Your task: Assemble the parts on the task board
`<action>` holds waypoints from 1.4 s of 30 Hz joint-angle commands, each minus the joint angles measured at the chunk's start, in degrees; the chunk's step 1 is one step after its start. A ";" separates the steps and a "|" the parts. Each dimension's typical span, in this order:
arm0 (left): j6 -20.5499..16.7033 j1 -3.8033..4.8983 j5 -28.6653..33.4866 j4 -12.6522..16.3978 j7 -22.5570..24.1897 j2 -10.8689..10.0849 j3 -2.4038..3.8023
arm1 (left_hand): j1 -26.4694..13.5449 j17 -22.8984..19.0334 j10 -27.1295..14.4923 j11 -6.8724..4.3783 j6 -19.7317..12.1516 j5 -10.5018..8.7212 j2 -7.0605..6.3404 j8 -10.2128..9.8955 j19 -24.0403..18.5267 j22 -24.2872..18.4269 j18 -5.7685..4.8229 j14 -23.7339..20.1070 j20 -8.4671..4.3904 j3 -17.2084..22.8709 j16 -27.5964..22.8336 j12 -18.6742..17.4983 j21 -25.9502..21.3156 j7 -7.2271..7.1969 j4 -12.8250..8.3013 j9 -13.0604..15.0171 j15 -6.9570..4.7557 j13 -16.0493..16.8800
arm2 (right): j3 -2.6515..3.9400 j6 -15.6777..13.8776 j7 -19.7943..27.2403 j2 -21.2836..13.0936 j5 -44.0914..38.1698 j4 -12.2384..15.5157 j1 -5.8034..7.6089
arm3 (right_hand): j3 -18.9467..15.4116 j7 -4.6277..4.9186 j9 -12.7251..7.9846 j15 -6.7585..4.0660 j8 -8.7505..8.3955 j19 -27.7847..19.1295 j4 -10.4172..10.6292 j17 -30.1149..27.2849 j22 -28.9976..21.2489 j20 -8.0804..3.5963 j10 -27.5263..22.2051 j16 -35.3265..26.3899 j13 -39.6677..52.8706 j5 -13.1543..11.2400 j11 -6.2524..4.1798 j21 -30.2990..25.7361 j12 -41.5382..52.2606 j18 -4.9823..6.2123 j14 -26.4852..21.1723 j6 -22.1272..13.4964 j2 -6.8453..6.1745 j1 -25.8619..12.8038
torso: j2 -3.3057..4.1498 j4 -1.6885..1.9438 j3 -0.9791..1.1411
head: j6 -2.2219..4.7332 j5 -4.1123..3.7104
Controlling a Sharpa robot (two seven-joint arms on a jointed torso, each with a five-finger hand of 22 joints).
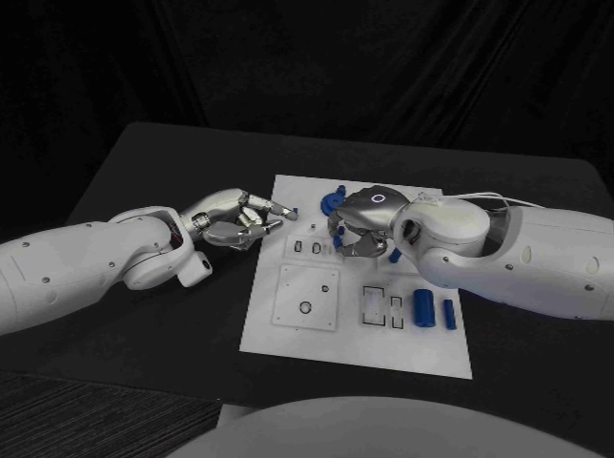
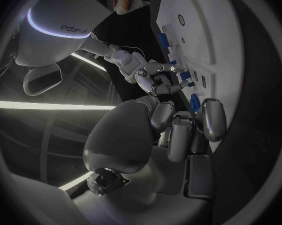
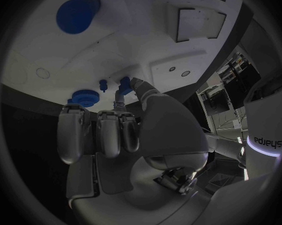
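The white task board (image 1: 296, 329) lies in the middle of the black table. My right hand (image 1: 363, 225) hovers over its far middle and pinches a small blue part (image 3: 123, 81) between thumb and a fingertip; the other fingers (image 3: 108, 132) are curled. A small blue peg (image 3: 103, 85) and a blue disc (image 3: 84, 98) stand beside it. A round blue part (image 1: 332, 202) sits at the far edge. My left hand (image 1: 241, 222) hangs at the board's left edge, its fingers (image 2: 178, 135) curled in with nothing in them.
Two blue cylinders (image 1: 424, 307) (image 1: 449, 314) lie side by side on the board's right part. A square white plate (image 1: 307, 297) with a hole sits on its left part, with rectangular slots (image 1: 384, 305) beside it. Black table surrounds the board.
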 commanded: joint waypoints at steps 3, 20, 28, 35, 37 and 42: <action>0.93 -0.01 0.22 0.01 0.19 0.18 0.04 | -0.41 15.06 5.13 -2.73 0.43 -0.42 0.08 0.39 -0.38 -0.09 0.73 6.05 0.07 -0.22 0.15 15.01 -0.23 -0.14 0.06 0.06 0.07 24.98 | 0.02 0.46 -0.50 -0.02 -0.46 0.05 -0.14 | -0.79 0.25 -0.73 0.43 -1.30 1.70 -0.10 9.39 12.10 0.40 6.10 -0.19 15.08 -2.22 0.47 -0.36 0.14 0.45 4.96 -1.34 -0.24 -0.60 | 0.01 -0.02 0.01 | -0.01 -0.03; -0.50 -0.03 0.22 0.60 -0.18 -0.49 0.04 | -0.89 15.06 5.33 -2.63 0.40 -1.53 -0.25 0.30 -0.12 0.15 0.66 6.05 0.17 -0.78 0.15 15.05 -0.32 -0.06 0.48 0.01 0.18 25.13 | 0.02 -7.89 1.29 -2.16 -1.43 1.42 0.24 | -6.40 0.29 -5.71 0.54 -7.36 1.80 5.14 8.97 12.14 0.54 6.10 -0.36 15.08 -15.67 0.55 -0.41 0.14 0.44 4.90 -5.49 -1.88 -2.83 | 0.02 -0.01 0.02 | -0.01 -0.08; -5.06 -0.02 0.22 2.12 -0.83 -1.25 0.05 | -2.96 15.06 6.15 -2.39 1.68 -11.63 -1.71 0.38 1.78 1.61 0.33 6.05 0.39 -4.54 0.15 15.33 0.02 0.21 0.88 0.09 0.36 25.73 | 0.02 -17.52 3.72 -5.99 -2.16 4.46 3.26 | -9.04 0.40 -7.70 0.46 -9.07 2.22 13.34 9.25 12.44 0.39 6.10 -0.22 15.08 -16.94 0.53 0.51 0.14 0.21 4.96 -7.35 -6.58 -1.57 | 0.00 -0.10 -0.03 | -0.01 -0.48; -11.65 0.24 0.22 3.57 -2.71 -1.55 0.07 | -6.25 15.06 6.47 -1.34 6.90 -17.73 -2.03 1.97 2.39 2.16 0.24 6.05 1.00 -10.25 0.15 15.43 -0.19 1.44 0.96 0.89 1.18 26.00 | 0.02 -22.13 4.94 -9.81 -0.49 5.64 6.30 | -8.66 0.65 -7.59 0.65 -7.96 2.71 13.37 10.18 12.79 0.50 6.10 0.23 15.08 -16.92 0.75 1.63 0.14 -0.06 5.16 -5.87 -4.08 -4.61 | -0.07 -0.12 0.06 | -0.01 -1.70; -13.65 0.76 0.22 3.70 -3.47 -1.36 0.08 | -6.99 15.06 6.40 -0.62 8.80 -18.41 -1.68 2.97 2.26 2.14 0.23 6.05 1.42 -11.44 0.15 15.41 -0.35 1.85 0.93 1.30 1.75 25.96 | 0.02 -22.41 6.34 -10.57 3.43 5.78 6.74 | -8.00 0.70 -6.98 0.71 -6.26 2.90 13.07 10.48 12.92 0.57 6.10 0.39 15.08 -16.78 0.80 2.08 0.14 -0.16 5.22 -3.26 -1.33 -6.85 | -0.11 -0.15 0.15 | -0.01 -2.26; -16.97 1.69 0.22 4.68 -6.17 -1.17 0.08 | -8.71 15.06 7.65 -0.43 13.45 -18.80 -0.18 6.20 2.78 2.84 0.19 6.05 2.08 -13.58 0.15 16.05 -0.20 1.32 1.03 2.49 2.15 27.13 | 0.01 -21.51 8.34 -11.19 12.62 6.14 7.14 | -7.80 0.13 -3.22 0.82 1.33 3.13 13.06 10.57 13.09 0.75 6.10 0.50 15.08 -14.48 0.78 2.74 0.14 -0.28 5.24 4.56 2.64 -9.51 | -0.51 -0.50 0.43 | -0.01 -3.59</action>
